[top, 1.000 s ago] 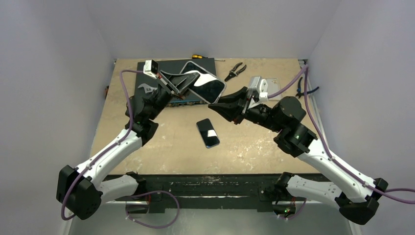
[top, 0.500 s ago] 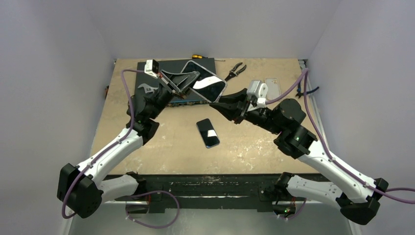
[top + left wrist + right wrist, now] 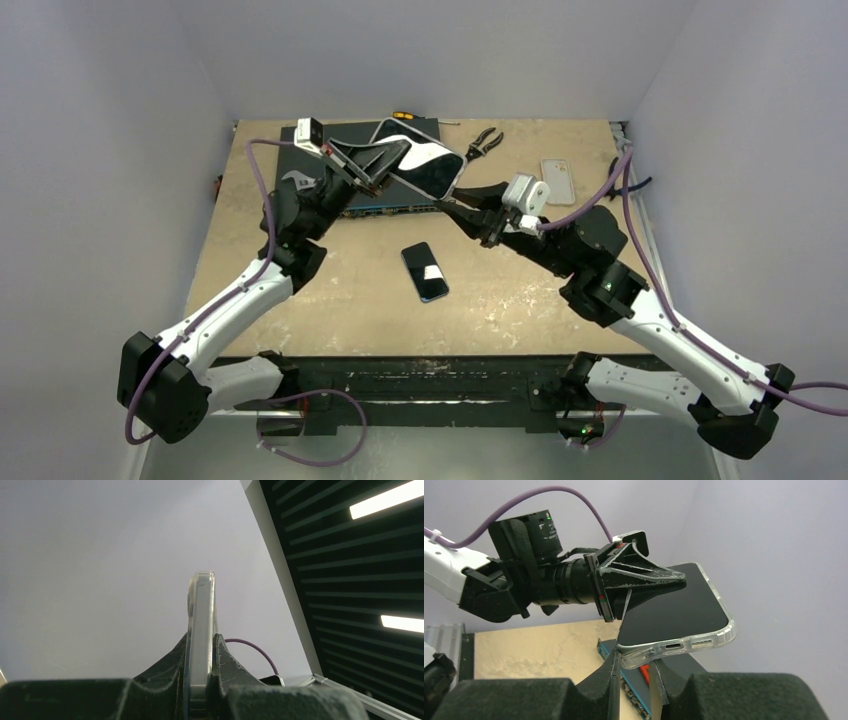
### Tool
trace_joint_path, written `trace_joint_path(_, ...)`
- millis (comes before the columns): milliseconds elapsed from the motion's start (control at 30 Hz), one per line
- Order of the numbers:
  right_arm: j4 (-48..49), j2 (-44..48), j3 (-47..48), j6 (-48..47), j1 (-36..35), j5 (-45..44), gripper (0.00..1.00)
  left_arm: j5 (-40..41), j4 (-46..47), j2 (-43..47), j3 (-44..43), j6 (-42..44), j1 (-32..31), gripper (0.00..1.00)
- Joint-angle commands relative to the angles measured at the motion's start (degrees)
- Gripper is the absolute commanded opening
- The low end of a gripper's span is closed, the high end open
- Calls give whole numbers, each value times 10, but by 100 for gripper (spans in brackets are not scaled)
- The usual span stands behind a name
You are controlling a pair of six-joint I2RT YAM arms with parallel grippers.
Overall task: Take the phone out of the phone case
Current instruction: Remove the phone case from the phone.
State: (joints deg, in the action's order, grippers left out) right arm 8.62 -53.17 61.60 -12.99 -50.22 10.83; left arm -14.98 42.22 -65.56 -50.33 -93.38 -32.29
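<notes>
we see the left gripper (image 3: pixel 201 647) clamped across the phone case (image 3: pixel 723 631), phone (image 3: pixel 674 610) inside it; our right gripper (image 3: pixel 634 675) pinches the case's near corner from below.

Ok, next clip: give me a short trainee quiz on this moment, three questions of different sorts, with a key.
1. True or false: the phone is already free of its clear phone case.
2. Which part of the case does the right claw pinch? A) the corner by the charging port B) the camera end C) the middle of the screen
3. Short answer: besides the one that the left claw holds up, what lies on the table between the arms?
Key: 1 false; 2 A; 3 a second phone, dark, lying flat.
</notes>
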Motion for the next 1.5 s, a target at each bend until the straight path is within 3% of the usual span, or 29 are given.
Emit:
trace_joint_path(0, 274, 14, 34, -118, 8, -102, 0, -198, -170, -21, 32, 133, -48, 0)
trace_joint_path(800, 355, -8, 14, -296, -26, -159, 0, -215, -188, -27, 19, 165, -82, 0)
trace_joint_path(1067, 303, 12, -9, -266, -29, -164, 0, -162, -129, 11, 27, 143, -73, 0)
trace_joint_path(1233, 231, 29, -37, -165, -29, -260, 0, -106, -91, 42, 18, 123, -44, 0)
trace_joint_path(1333, 158, 33, -43, -61, -29, -327, 18, -77, -71, 59, 12, 125, -33, 0)
trace_joint_path(1467, 59, 44, -40, 99, -25, -409, 54, -37, -67, 86, 0, 153, -28, 0)
